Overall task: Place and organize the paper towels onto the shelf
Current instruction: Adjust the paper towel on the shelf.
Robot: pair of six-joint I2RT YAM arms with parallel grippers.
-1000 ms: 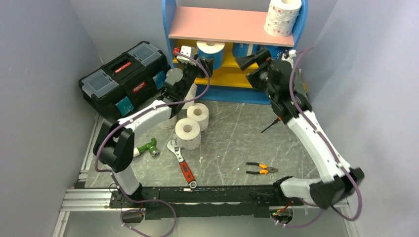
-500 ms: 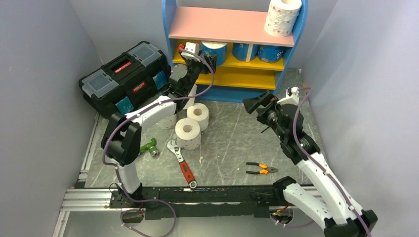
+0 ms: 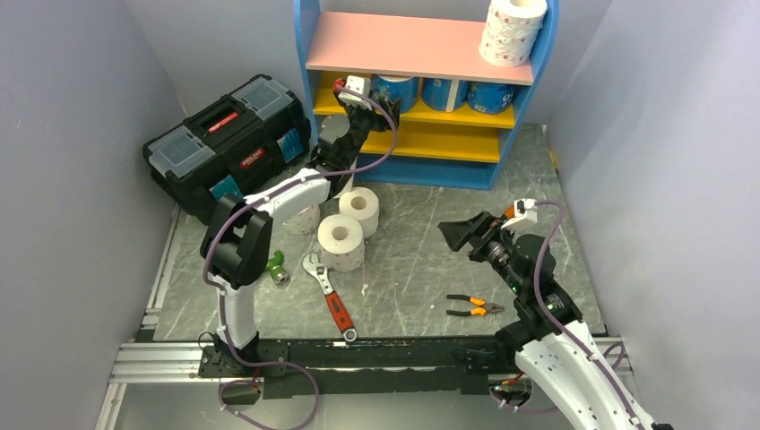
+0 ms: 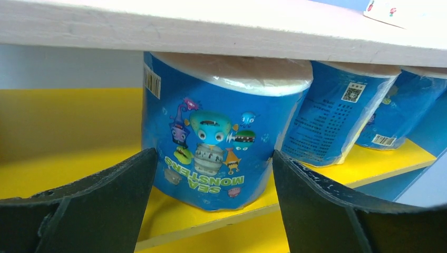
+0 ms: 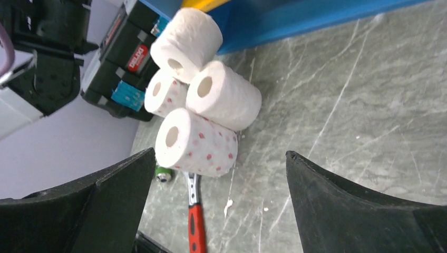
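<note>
- The pink-dotted roll [image 3: 513, 29] atop the shelf [image 3: 304, 36] is clipped by the upper edge of the overhead view.
- The pink board hides the tops of the blue-wrapped rolls [image 3: 444, 92].
- The left arm [image 3: 287, 193] covers most of one floor roll [image 3: 303, 220], left of centre.
- The wrench [image 5: 196, 226] runs off the bottom of the right wrist view.

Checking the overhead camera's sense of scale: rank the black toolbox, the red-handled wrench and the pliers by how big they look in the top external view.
1. toolbox
2. wrench
3. pliers
</note>
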